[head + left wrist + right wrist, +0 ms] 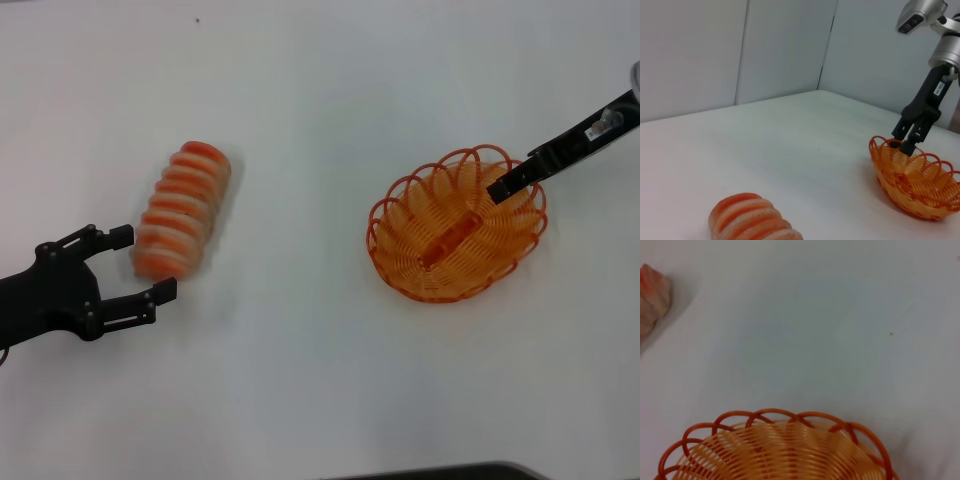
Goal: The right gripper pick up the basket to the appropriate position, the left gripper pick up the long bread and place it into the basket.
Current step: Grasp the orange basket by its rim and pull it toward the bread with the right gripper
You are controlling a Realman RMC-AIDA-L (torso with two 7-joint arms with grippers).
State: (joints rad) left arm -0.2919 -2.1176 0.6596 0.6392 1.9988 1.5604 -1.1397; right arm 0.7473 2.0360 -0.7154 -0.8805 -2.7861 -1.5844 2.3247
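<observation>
The long bread [183, 205], cream with orange-red ridges, lies at an angle on the white table at the left. My left gripper [148, 262] is open just in front of its near end, one finger to each side, not touching it. The orange basket [400, 262] stands on the table at the right. At its far right rim my right gripper [500, 187] reaches down, open, one finger inside the rim and one outside. The left wrist view shows the long bread [752, 220], the basket [920, 192] and the right gripper [905, 142]. The right wrist view shows the basket [775, 450] and one end of the long bread [652, 295].
The white table [300, 380] stretches bare between bread and basket. A dark edge [440, 472] shows at the front. Grey wall panels [780, 50] stand behind the table's far side.
</observation>
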